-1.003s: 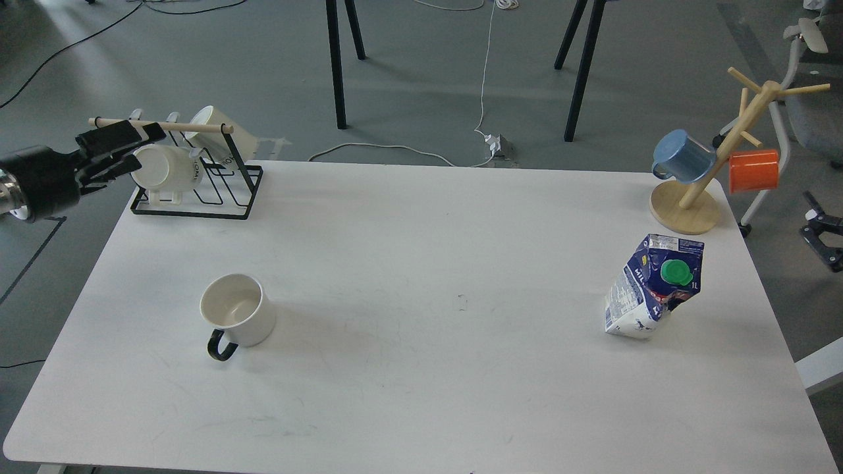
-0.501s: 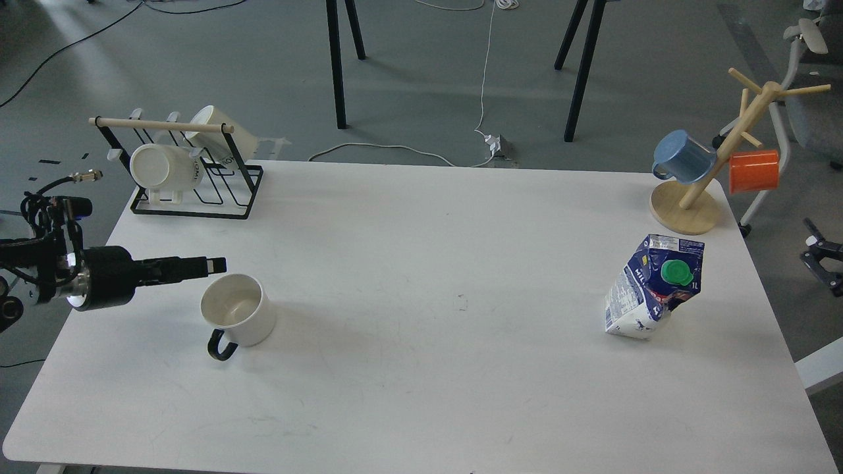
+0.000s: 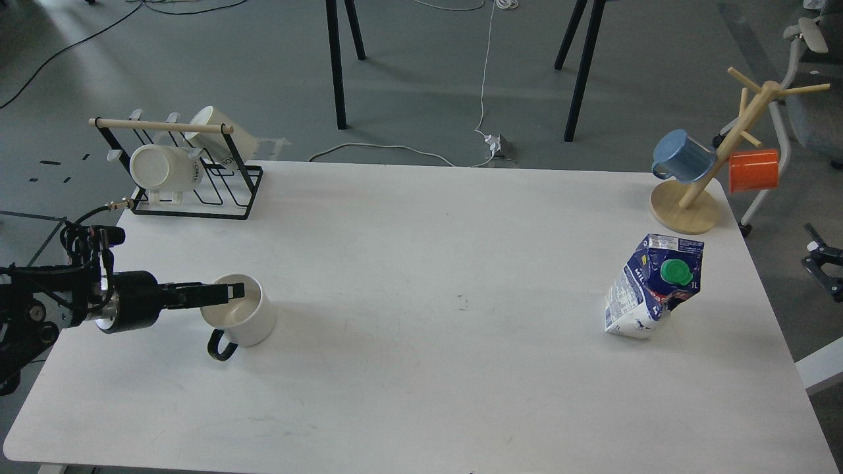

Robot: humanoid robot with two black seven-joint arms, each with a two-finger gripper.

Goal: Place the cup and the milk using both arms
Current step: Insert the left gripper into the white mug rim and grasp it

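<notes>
The cup (image 3: 240, 318), a white mug with a black loop handle and a cream inside, stands upright at the table's left front, handle toward me. My left gripper (image 3: 236, 290) comes in slanting down from the left. Its tips reach over the cup's near-left rim and it is seen edge-on, so its fingers cannot be told apart. The milk (image 3: 652, 285), a dented dark blue and white carton with a green cap, stands leaning at the right. My right gripper (image 3: 823, 260) shows only as a dark part at the right edge, beside the table and far from the milk.
A black wire rack (image 3: 191, 174) with two white lettered mugs stands at the table's back left. A wooden mug tree (image 3: 685, 209) with a blue mug (image 3: 682, 157) and an orange mug (image 3: 753, 170) stands at the back right. Black table legs and cables are on the floor behind.
My left arm swung down from beside the wire rack to the cup's level and pushed right until its tips are over the cup's rim. The dark part at the right edge dropped slightly.
</notes>
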